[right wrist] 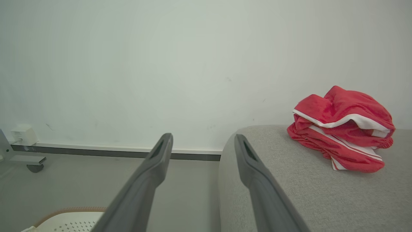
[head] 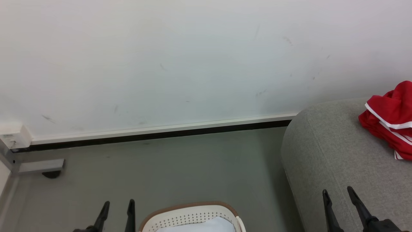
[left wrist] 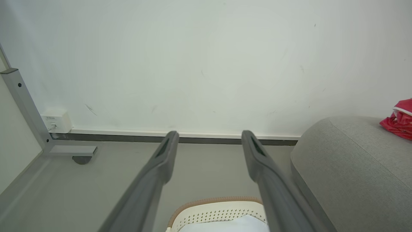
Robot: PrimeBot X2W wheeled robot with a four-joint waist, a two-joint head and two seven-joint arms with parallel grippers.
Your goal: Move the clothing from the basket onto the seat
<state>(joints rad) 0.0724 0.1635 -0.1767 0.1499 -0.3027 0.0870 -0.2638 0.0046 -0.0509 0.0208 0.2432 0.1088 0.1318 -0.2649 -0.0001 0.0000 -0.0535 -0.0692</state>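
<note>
1. One heap of red clothing (head: pixel 389 119) with white stripe trim lies crumpled on top of the seat (head: pixel 328 151), at the right edge of the head view. How many garments make up the heap cannot be told.
2. There is one seat, covered in light grey woven fabric with rounded edges. It stands on the grey floor (head: pixel 177 167) by the white wall (head: pixel 193 64), to the right of the basket.
3. One cream-white basket (head: pixel 190 206) with a brown rim stands on the floor at the bottom of the head view, between the two grippers and near the seat's left side. Its far rim and several rows of small holes show. One pale whitish thing (head: pixel 209 225) lies inside it, but what it is cannot be told.
4. The left gripper (head: pixel 119 201) has two dark fingers. Its jaws are spread apart and empty, above the floor just left of the basket.
5. The right gripper (head: pixel 337 189) also has two dark fingers. Its jaws are spread apart and empty, over the near left part of the seat, well apart from the clothing.
6. Along the foot of the wall runs one baseboard (head: pixel 161 132) with a dark strip beneath it. At the far left stand one grey metal frame leg (left wrist: pixel 22 103) with one caster (left wrist: pixel 82 159) and one small white socket box (left wrist: pixel 56 120).
</note>
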